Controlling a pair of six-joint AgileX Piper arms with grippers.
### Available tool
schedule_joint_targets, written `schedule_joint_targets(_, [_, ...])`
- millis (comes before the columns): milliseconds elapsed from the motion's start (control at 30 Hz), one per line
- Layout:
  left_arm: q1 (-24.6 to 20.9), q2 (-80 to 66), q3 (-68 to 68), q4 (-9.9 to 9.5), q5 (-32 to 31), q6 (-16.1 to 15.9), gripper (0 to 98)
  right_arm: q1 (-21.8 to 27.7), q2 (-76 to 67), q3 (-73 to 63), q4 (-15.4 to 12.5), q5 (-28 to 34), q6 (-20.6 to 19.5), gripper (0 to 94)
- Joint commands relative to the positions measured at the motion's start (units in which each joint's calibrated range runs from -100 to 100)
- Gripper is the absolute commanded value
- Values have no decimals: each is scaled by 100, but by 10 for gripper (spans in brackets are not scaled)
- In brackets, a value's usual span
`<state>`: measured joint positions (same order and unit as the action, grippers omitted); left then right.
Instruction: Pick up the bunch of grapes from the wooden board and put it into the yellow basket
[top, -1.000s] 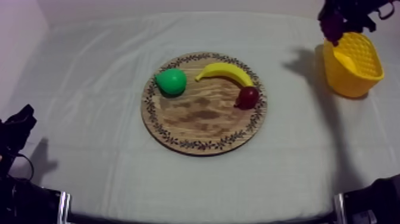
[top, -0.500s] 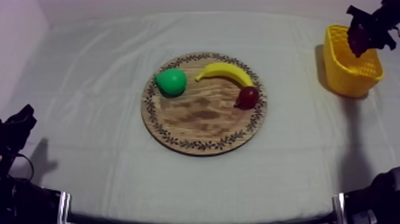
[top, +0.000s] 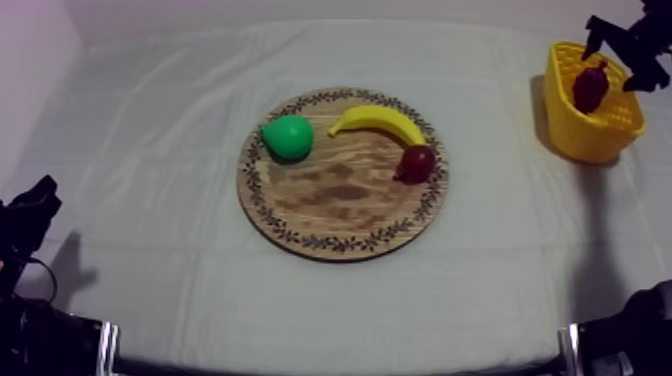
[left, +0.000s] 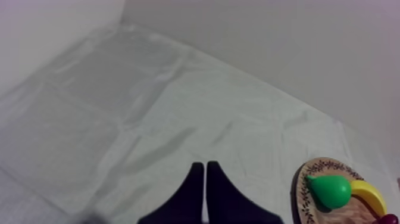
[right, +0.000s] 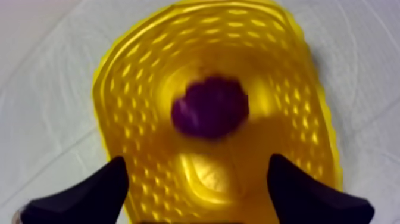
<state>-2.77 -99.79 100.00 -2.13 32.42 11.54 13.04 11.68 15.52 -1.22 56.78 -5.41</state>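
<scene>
While my left gripper (left: 205, 165) lies pinched together, well apart from the yellow basket (top: 588, 138), the wooden board (top: 340, 200) between them holds no grapes. The bunch of grapes (right: 209, 107) is inside that basket, directly under my right gripper (right: 196, 161), whose fingers are spread and empty. Only retreat seems left.

Glossy perforated plastic basket (right: 297, 119), wood-grain board (top: 340, 190), creased matt cloth (top: 150, 150)
</scene>
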Motion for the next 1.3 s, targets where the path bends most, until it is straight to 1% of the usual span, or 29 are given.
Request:
schedule_joint_targets(0, [-2, 5, 0, 0, -1, 1, 1, -26, -298, 164, -63, -2, 56, 906])
schedule_joint_targets(100, [-2, 5, 0, 0, -1, 1, 1, -90, -819, 465, -117, 17, 112, 883])
schedule_joint_targets(200, [-2, 5, 0, 0, -1, 1, 1, -159, -1447, 810, -157, 48, 143, 832])
schedule_joint_targets(433, [-2, 5, 0, 0, -1, 1, 1, -264, -3228, 1796, -285, 99, 242, 625])
schedule_joint_targets(700, [-2, 5, 0, 0, -1, 3, 1, -316, -4966, 2826, -266, 383, 308, 465])
schedule_joint_targets(767, [-2, 5, 0, 0, -1, 2, 1, -312, -5362, 3156, -236, 307, 289, 403])
schedule_joint_targets(867, [-2, 5, 0, 0, -1, 1, 1, -318, -5992, 3759, -200, 129, 273, 280])
schedule_joint_targets(967, [-2, 5, 0, 0, -1, 1, 1, -367, -6679, 4468, -175, -110, 300, 191])
schedule_joint_targets(1167, [-2, 5, 0, 0, -1, 1, 1, -465, -7954, 5858, -170, -706, 481, 62])
schedule_joint_targets(1267, [-2, 5, 0, 0, -1, 1, 1, -473, -8515, 6392, -144, -892, 548, 24])
